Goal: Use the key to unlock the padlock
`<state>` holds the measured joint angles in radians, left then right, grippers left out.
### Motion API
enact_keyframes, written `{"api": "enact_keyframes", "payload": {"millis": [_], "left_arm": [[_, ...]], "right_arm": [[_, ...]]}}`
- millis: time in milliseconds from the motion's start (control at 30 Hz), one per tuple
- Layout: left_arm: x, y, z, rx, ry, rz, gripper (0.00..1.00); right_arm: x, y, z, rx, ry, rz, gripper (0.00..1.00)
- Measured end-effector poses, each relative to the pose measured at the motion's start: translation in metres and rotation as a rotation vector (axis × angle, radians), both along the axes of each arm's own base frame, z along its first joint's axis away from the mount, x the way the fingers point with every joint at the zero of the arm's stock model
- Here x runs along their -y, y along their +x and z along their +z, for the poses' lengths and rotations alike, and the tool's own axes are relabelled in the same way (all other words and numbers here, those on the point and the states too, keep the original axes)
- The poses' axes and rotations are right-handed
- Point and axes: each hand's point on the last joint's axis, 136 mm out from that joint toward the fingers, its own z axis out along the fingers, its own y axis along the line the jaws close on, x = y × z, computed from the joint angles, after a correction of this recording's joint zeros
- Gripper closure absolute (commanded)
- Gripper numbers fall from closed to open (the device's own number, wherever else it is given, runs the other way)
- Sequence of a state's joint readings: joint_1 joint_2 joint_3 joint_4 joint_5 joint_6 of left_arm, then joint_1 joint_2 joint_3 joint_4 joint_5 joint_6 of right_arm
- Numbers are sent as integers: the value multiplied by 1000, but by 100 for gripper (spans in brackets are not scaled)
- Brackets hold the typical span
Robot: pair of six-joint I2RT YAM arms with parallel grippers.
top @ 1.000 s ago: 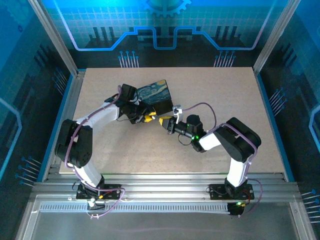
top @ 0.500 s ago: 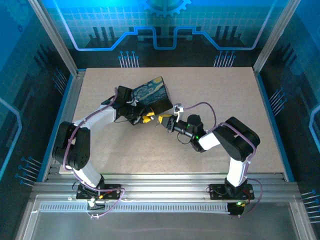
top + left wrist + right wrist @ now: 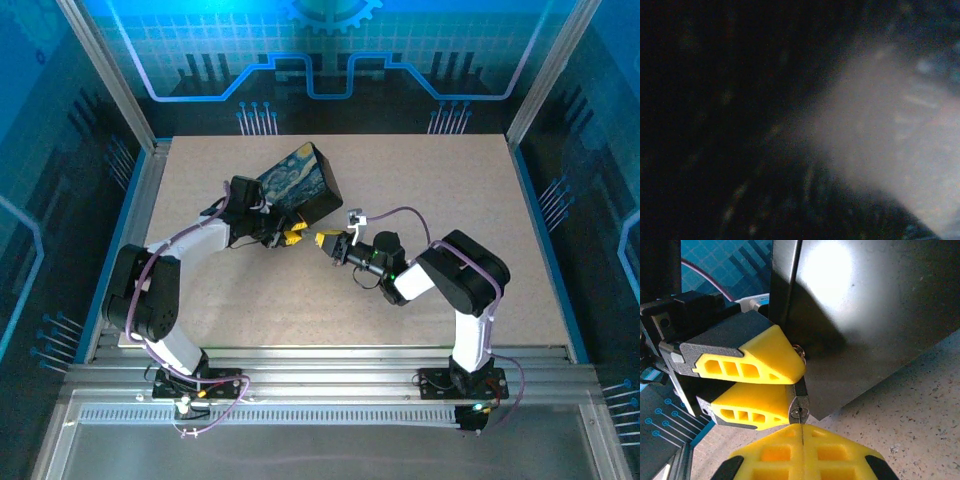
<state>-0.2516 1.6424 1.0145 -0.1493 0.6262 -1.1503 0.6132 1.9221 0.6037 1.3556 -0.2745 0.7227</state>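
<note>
Padlock (image 3: pixel 799 399): small dark grey body, seen from the right wrist camera at the lower corner of the painted box (image 3: pixel 880 315). It sits pinched at the tips of the left gripper (image 3: pixel 796 386). A round keyway or rivet faces down on its bottom end. Shackle not readable.

Left side, overhead: left arm reaches in toward table (image 3: pixel 450 200) centre, left gripper (image 3: pixel 291 237) at the near edge of the box (image 3: pixel 298 178). Box is tipped up on one edge, starry print facing the camera. Left wrist camera too dark and blurred to use.

Left claw: yellow fingers nearly together, clamped on the padlock as far as I can judge.

Right side: right gripper (image 3: pixel 322 240) just beside the left one, tips almost meeting. Right claw (image 3: pixel 802 432): pads pressed flat together. A thin sliver at the seam, taken to be the key (image 3: pixel 802 428), points up at the padlock's underside, very close. Contact cannot be told.

Progress (judgement): both parts in hand and lined up. Key not visibly in the keyway. Left to do: insert, turn, free the shackle. Lock reads as not yet opened.
</note>
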Motion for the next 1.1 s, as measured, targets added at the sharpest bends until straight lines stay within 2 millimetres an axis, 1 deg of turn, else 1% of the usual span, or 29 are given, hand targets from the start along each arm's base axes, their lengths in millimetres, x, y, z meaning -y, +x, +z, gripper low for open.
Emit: {"api": "enact_keyframes", "payload": {"millis": [467, 567, 700, 833, 1100], "left_arm": [[-2, -2, -3, -26, -1, 13, 99], [-5, -1, -5, -36, -4, 28, 99], [-7, -4, -11, -59, -8, 46, 98], [-4, -9, -13, -98, -35, 51, 99], [-3, -13, -14, -129, -51, 55, 99]], "right_arm": [[-4, 3, 5, -13, 29, 3, 100], [-6, 5, 3, -23, 33, 1, 100], [-11, 4, -7, -53, 35, 6, 100], [-11, 6, -11, -73, 36, -12, 100], [-23, 2, -1, -58, 61, 13, 100]]}}
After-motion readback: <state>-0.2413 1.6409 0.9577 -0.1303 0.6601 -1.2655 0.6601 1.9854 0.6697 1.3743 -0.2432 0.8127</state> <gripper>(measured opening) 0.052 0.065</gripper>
